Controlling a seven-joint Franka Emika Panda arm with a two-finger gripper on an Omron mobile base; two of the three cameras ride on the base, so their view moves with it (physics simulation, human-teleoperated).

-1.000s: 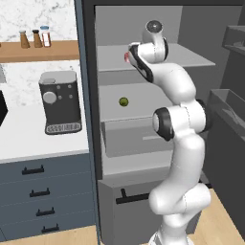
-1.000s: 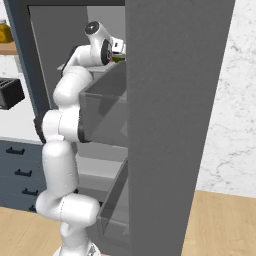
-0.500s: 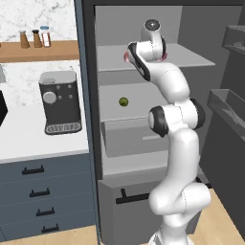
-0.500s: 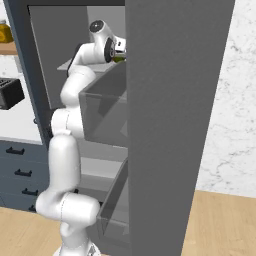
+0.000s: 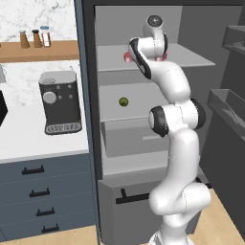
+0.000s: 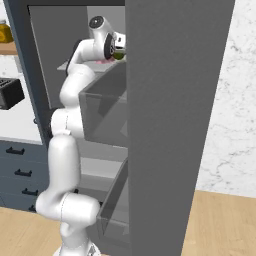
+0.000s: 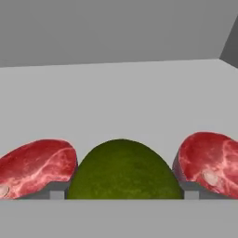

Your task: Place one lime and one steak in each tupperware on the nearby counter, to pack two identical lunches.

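My gripper [image 7: 123, 195] is closed just above the fridge's top shelf [image 5: 189, 58], with one dark green lime [image 7: 123, 172] held between its fingertips [image 7: 56, 195]. A red-pink steak [image 7: 35, 167] lies just left of that lime and a second steak [image 7: 209, 162] just right of it. From the right base view the lime [image 6: 119, 55] shows at the tip of the hand, with a steak [image 6: 102, 61] beside it. The other lime [image 5: 124, 101] rests on the shelf below. The tupperware is out of view. The white counter [image 5: 28, 143] lies left of the fridge.
A coffee machine [image 5: 60, 103] stands on the counter, under a wooden shelf [image 5: 38, 50] with jars. The open fridge door [image 6: 175, 125] stands close on the right. Grey fridge drawers [image 5: 129, 139] sit below the shelves. A dark toaster [image 6: 10, 92] sits at the far left.
The hand has risen a little in the left base view and the elbow has shifted. The lime has risen with the hand; both steaks stay where they were.
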